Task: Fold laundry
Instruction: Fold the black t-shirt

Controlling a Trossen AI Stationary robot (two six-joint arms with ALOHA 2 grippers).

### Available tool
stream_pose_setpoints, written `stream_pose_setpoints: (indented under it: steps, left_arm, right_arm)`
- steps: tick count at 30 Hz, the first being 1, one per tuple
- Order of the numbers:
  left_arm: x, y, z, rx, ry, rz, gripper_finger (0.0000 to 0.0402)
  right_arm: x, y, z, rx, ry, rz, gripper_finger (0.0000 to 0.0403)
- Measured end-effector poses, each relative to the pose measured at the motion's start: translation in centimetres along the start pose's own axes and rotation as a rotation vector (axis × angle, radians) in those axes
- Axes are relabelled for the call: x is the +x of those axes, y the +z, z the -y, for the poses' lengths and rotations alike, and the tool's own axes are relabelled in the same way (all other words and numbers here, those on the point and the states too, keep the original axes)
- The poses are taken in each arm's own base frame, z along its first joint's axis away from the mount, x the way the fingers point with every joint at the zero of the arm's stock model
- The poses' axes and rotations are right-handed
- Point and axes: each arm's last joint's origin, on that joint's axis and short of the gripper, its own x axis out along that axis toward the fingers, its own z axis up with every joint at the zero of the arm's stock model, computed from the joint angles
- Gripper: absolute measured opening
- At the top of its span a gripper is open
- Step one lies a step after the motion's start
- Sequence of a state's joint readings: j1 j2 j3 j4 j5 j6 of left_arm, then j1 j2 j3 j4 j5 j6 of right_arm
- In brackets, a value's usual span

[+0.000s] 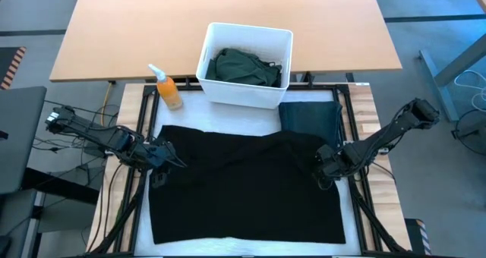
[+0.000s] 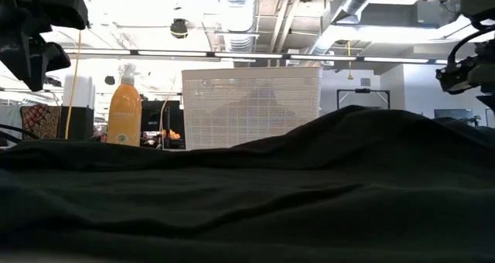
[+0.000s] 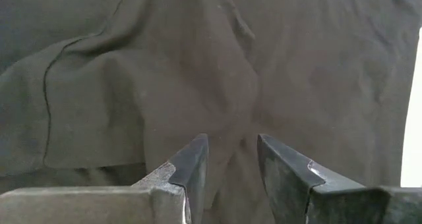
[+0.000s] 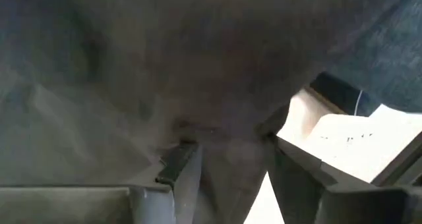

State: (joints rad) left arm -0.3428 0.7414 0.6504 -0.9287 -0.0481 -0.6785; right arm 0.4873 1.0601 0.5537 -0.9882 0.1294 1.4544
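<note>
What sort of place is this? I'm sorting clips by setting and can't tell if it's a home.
Probably a lab or open workshop, not a home. The low view shows bare ceiling ducts and strip lights. The black shirt lies on a framed work table between two robot arms, with a white bin and spray bottle behind it.

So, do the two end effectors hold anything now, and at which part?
Neither holds anything. The left end effector is part open above the black shirt's left side, and the right end effector is part open at the shirt's right side.
</note>
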Motion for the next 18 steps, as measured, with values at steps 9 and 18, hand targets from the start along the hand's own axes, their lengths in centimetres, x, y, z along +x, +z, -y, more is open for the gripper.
stream_pose_setpoints:
  steps: [9, 18]
  left_arm:
    - [0.0, 0.0, 0.0, -0.018, 0.0, 0.0, 0.0119]
    - [0.0, -0.2, 0.1, -0.088, -0.042, -0.052, 0.0119]
  right_arm:
    - [1.0, 0.8, -0.3, -0.043, -0.067, -0.018, 0.0147]
    - [2.7, 1.8, -0.5, -0.131, -0.15, -0.206, 0.0019]
